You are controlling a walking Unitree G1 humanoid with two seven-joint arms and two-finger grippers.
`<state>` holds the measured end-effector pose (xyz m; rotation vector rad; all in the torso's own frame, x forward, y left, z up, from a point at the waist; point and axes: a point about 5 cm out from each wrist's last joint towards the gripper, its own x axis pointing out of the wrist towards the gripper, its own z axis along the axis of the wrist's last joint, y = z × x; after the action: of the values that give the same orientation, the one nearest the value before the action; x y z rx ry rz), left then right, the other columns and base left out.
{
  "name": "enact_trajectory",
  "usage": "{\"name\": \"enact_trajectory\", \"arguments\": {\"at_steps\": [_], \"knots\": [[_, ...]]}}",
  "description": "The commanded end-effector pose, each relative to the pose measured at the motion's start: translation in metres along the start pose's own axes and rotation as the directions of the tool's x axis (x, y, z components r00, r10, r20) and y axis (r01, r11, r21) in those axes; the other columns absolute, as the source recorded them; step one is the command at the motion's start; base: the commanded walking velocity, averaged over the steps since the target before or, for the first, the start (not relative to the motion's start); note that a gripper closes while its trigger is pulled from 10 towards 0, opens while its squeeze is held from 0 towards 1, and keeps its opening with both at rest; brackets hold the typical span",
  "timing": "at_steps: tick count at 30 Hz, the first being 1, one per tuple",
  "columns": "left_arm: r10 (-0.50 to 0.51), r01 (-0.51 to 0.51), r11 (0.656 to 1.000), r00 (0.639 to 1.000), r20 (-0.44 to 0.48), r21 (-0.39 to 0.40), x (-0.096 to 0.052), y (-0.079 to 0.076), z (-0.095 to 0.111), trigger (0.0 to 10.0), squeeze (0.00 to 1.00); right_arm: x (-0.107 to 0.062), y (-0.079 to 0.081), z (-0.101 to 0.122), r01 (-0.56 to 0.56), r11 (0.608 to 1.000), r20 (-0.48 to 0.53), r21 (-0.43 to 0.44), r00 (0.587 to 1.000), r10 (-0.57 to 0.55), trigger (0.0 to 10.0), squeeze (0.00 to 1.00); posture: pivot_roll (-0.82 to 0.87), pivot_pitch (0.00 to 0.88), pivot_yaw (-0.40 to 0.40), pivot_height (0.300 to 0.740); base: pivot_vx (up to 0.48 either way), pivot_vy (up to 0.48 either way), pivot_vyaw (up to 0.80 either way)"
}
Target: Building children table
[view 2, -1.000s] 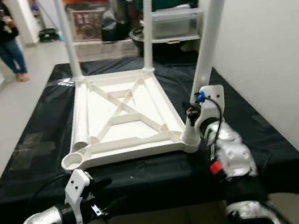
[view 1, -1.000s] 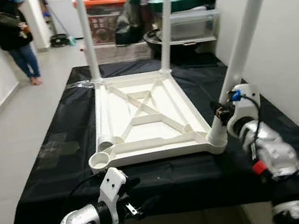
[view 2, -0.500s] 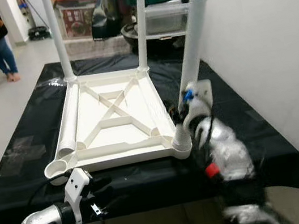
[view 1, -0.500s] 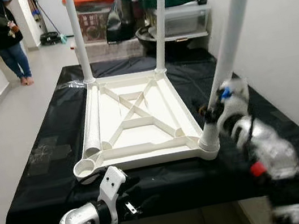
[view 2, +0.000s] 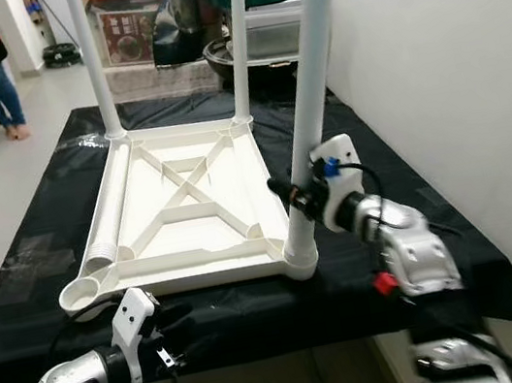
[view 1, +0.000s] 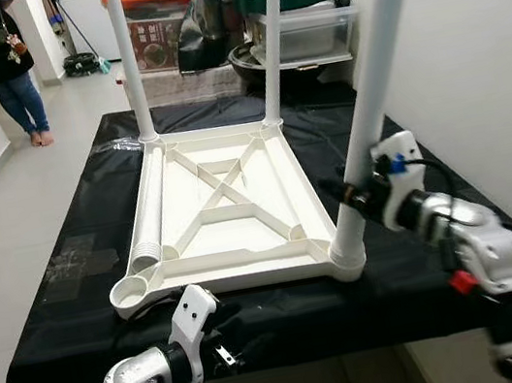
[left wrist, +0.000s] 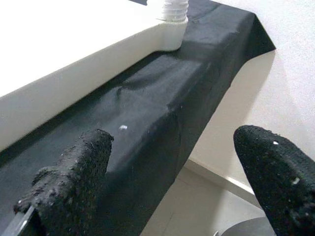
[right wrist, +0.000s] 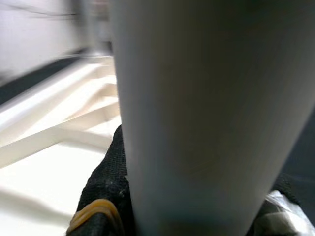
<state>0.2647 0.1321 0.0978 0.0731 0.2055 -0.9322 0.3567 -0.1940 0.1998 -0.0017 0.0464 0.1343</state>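
Three legs up on the upturned tabletop (view 1: 230, 211) — near-right leg (view 1: 369, 104) tilted, clamped low by right gripper (view 1: 353, 197). Left to do: seating the fourth leg (view 1: 149, 214), lying inside — near-left socket (view 1: 130, 291) empty. Left gripper (view 1: 224, 339) spread wide, idle.

Both eye views look fwd and down from head height, sharing the upturned white plastic table (view 1: 229, 206) on the black-clothed surface (view 1: 65, 282). Left wrist cam skims the surface edge; right wrist cam sits v. close to the near white tube leg (right wrist: 197, 113).

white plastic table top (view 1: 224, 207) lies upside down; three white legs stand in corner sockets, a fourth leg (view 1: 147, 224) lies inside.
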Motion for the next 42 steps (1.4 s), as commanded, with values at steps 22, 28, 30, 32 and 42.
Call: {"name": "enact_trajectory", "arguments": {"at_steps": [22,28,30,32,42], "knots": [[-0.014,0.014,1.0,1.0,-0.008,0.005,0.004,0.001,-0.001,10.0,0.0,-0.026,0.013,0.005,-0.625,0.769,-0.056,-0.135,0.779,0.624,10.0,0.0,0.01,0.0,-0.088,0.74,0.0,0.0,0.0],[-0.012,0.012,1.0,1.0,-0.004,0.007,0.004,0.001,0.0,10.0,0.0,0.003,-0.004,-0.01,-0.315,0.945,-0.112,-0.082,0.946,0.306,0.0,0.0,0.02,0.0,-0.092,0.74,0.0,0.0,0.0],[-0.012,0.012,1.0,1.0,-0.004,0.007,0.003,0.001,0.0,10.0,0.0,0.009,-0.01,-0.013,-0.194,0.98,-0.123,-0.048,0.975,0.187,0.0,0.0,0.02,0.0,-0.092,0.74,0.0,0.0,0.0],[-0.008,0.008,1.0,1.0,-0.008,0.006,0.001,0.001,-0.001,10.0,0.0,0.006,-0.007,-0.024,0.074,0.996,-0.093,0.055,0.993,-0.069,0.0,0.0,0.03,0.0,-0.088,0.74,0.0,0.0,0.0],[-0.024,0.024,1.0,0.999,-0.022,0.012,0.0,0.002,0.0,10.0,0.0,-0.02,0.066,-0.032,0.043,0.992,-0.026,0.115,0.999,-0.04,10.0,0.0,0.03,0.0,-0.074,0.74,0.0,0.0,0.0]]}}
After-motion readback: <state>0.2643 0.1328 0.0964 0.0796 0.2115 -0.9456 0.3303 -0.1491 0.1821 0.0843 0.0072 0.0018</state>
